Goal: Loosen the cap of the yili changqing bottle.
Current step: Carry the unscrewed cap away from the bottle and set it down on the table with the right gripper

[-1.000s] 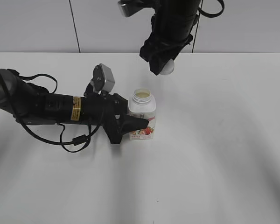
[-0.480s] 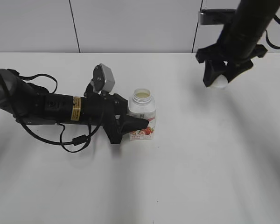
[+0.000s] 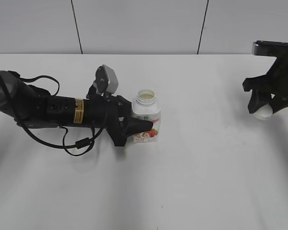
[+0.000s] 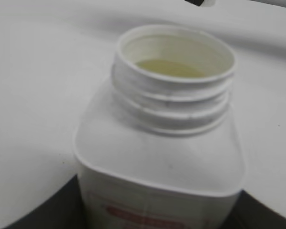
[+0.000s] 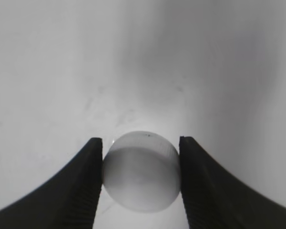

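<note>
The yili changqing bottle (image 3: 146, 117) stands upright mid-table, white with a strawberry label, its wide neck open and pale drink visible inside. My left gripper (image 3: 134, 128) is shut on the bottle's body; the left wrist view shows the bottle (image 4: 162, 143) between the dark fingers. My right gripper (image 3: 263, 111) is at the far right, low over the table, shut on the white round cap (image 3: 264, 112). The right wrist view shows the cap (image 5: 141, 171) held between both fingers above the table.
The white table (image 3: 192, 182) stretches around the bottle. The left arm's black cable (image 3: 77, 143) loops on the table on the left. A grey panelled wall (image 3: 134, 24) runs behind the far edge.
My right gripper has carried the cap from above the bottle's neck far to the right and down toward the table. The left gripper and bottle have not moved.
</note>
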